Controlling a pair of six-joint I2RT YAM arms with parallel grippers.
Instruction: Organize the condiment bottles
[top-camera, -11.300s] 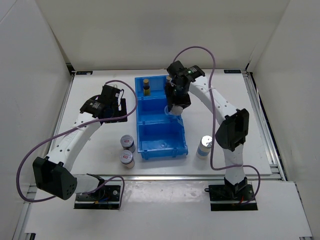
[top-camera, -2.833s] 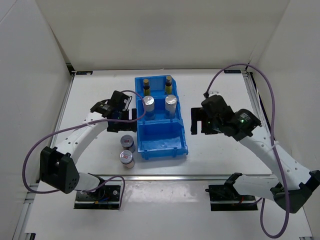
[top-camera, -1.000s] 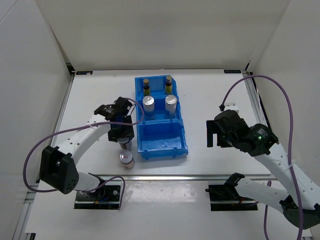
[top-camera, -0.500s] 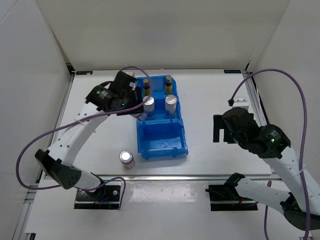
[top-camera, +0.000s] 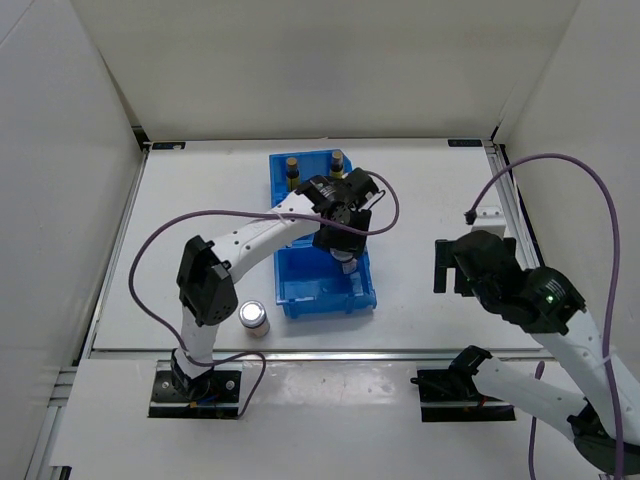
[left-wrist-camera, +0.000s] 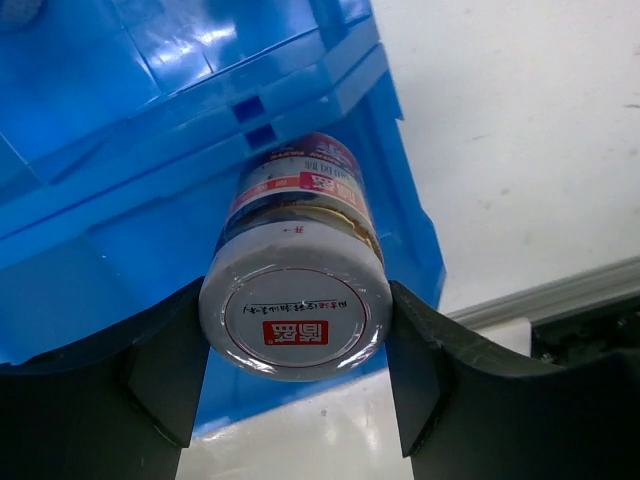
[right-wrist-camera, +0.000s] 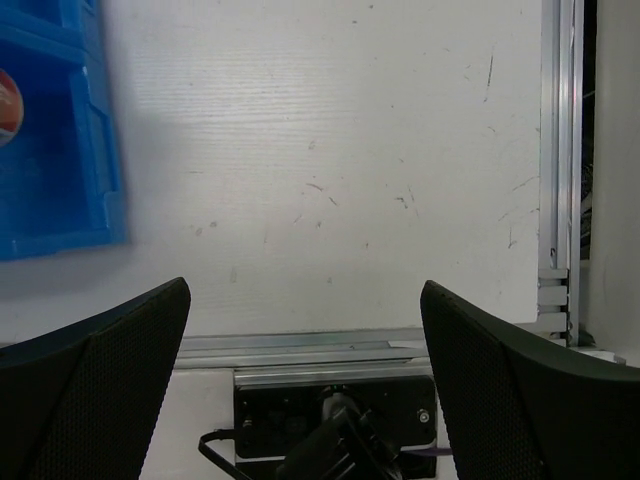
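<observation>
Tabletop (top-camera: 200, 200) held one last jar (top-camera: 253, 316) — left gripper (left-wrist-camera: 295, 292), clamped on the carried jar (left-wrist-camera: 295, 325), had reached the near bin compartment (top-camera: 305, 285); right gripper (right-wrist-camera: 305, 300) gaped.

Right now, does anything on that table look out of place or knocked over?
Nothing is tipped or spilled. One short jar stands alone on the table left of the blue bin, while the left gripper holds a similar jar over the bin.
</observation>
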